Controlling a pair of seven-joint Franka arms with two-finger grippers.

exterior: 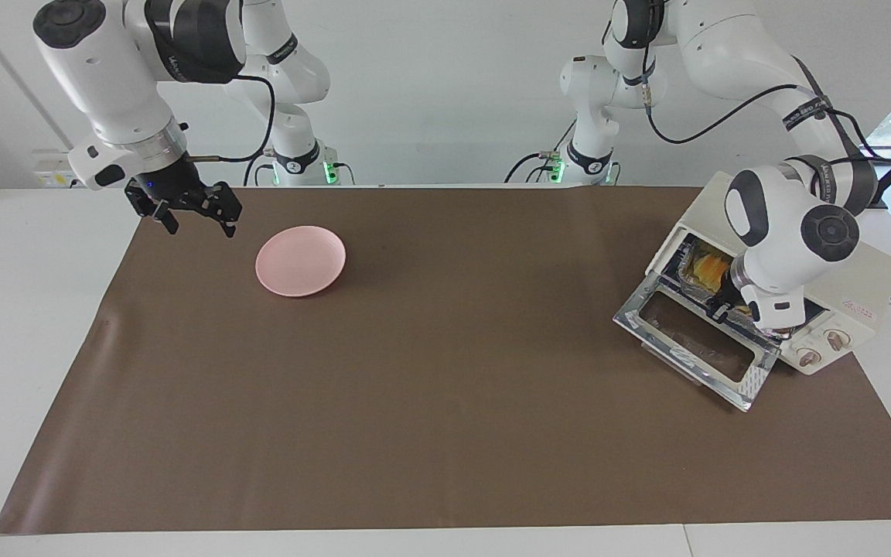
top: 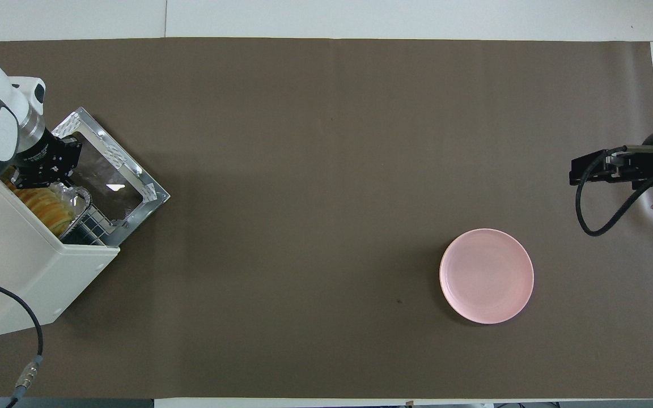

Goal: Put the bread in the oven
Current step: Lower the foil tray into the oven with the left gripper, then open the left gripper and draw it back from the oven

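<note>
The cream-white oven (exterior: 867, 280) (top: 15, 272) stands at the left arm's end of the table with its glass door (exterior: 697, 340) (top: 119, 184) dropped open. The golden bread (exterior: 708, 268) (top: 49, 207) lies in a silver foil tray (top: 77, 199) on the wire rack, just inside the opening. My left gripper (exterior: 725, 309) (top: 40, 180) is shut at the tray's rim, over the door's hinge end. Whether it pinches the rim is hidden. My right gripper (exterior: 199, 224) (top: 575, 171) hangs open and holds nothing, over the mat's edge at the right arm's end.
An empty pink plate (exterior: 300, 261) (top: 486, 276) sits on the brown mat (exterior: 445, 387) beside the right gripper. The oven's two knobs (exterior: 821, 348) face away from the robots. Its power cable (top: 20, 317) trails toward the left arm's end of the table.
</note>
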